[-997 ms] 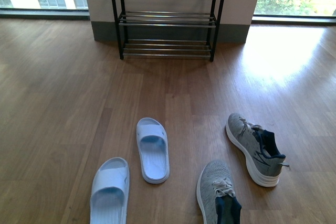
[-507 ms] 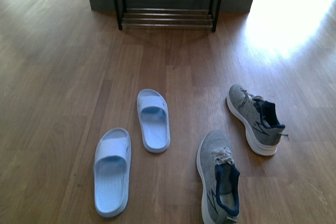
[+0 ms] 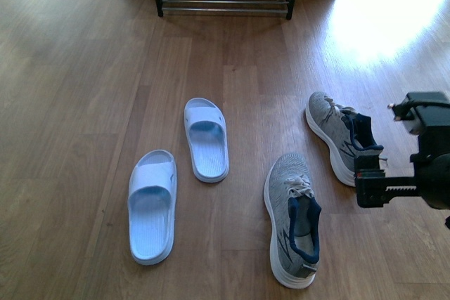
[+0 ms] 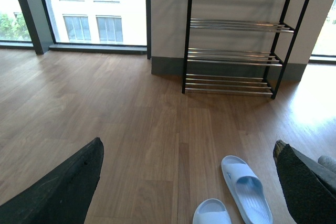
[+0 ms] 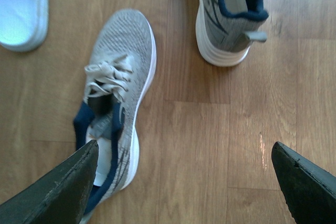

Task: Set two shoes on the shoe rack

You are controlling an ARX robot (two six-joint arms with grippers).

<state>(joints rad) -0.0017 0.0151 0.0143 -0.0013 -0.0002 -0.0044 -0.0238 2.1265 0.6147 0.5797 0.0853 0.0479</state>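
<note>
Right gripper (image 5: 185,145) spread wide near grey sneakers (image 5: 122,51), left gripper (image 4: 188,142) wide too, facing shoe rack (image 4: 236,25)

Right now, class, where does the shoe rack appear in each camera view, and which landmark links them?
Front view: shoe rack at the top edge, centre; only its lowest bars show.
Left wrist view: rack against the wall, four tiers visible.
Right wrist view: not in it.
Shared landmark: the pale blue sandal nearer the rack.

Two grey sneakers (image 3: 287,177) (image 3: 329,126), two pale blue slide sandals (image 3: 206,151) (image 3: 150,205), one black chrome-barred shoe rack (image 3: 223,10).
</note>
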